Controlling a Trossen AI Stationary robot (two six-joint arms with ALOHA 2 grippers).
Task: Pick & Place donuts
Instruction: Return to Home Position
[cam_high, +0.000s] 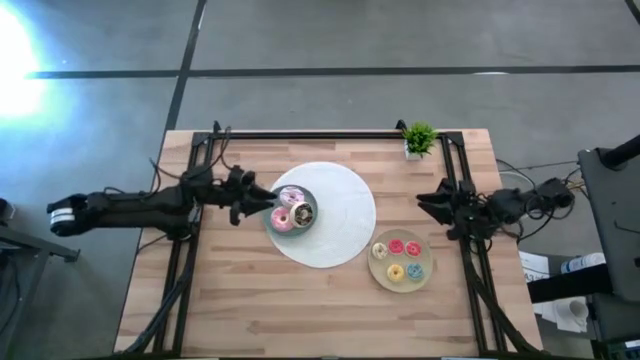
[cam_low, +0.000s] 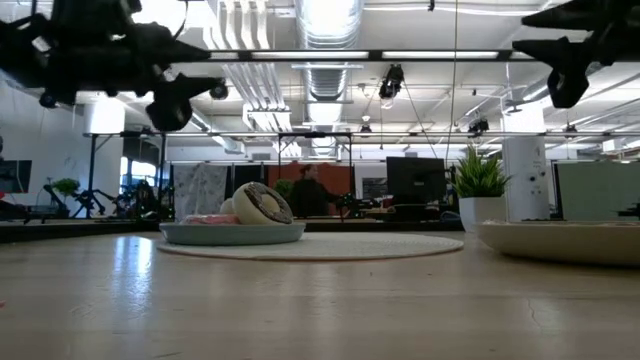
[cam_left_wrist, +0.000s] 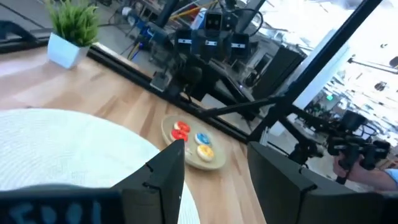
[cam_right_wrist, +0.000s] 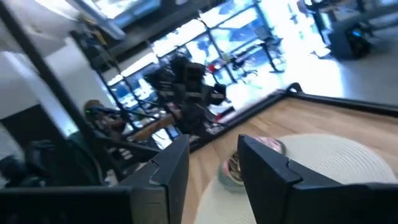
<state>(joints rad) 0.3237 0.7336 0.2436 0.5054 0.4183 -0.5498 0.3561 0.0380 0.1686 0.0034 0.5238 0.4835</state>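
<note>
1. High view: the left gripper (cam_high: 258, 196) hangs over the left edge of the white mat (cam_high: 340, 215), just beside the teal plate (cam_high: 313, 203). The plate holds three donuts (cam_high: 281, 220): pink, white-and-pink and brown. They lie directly ahead of its tips. The right gripper (cam_high: 428, 203) sits near the table's (cam_high: 250, 300) right rail and points inward. Five more donuts (cam_high: 396, 246), two red, one yellow, one blue and one pale cream, lie on the beige plate (cam_high: 378, 260) near it, nearer the table's front edge. Neither gripper holds anything. A small plant (cam_high: 419, 140) stands at the back edge.

2. Low view: both grippers hang high above the tabletop, well clear of the plates. On the teal plate one pale donut (cam_low: 262, 203) leans on edge beside a flat pink one. The finger spacing cannot be told from here.

3. Left wrist view: the left gripper's (cam_left_wrist: 216, 146) two fingers (cam_left_wrist: 165, 174) stand partly open with nothing between them. Beyond the gap lies the beige plate with red, blue and yellow donuts, well apart from the tips.

4. Right wrist view: the right gripper's (cam_right_wrist: 213, 140) fingers (cam_right_wrist: 267, 171) are parted and empty. The teal plate with its donuts shows through and beside the gap, far off on the mat.
</note>
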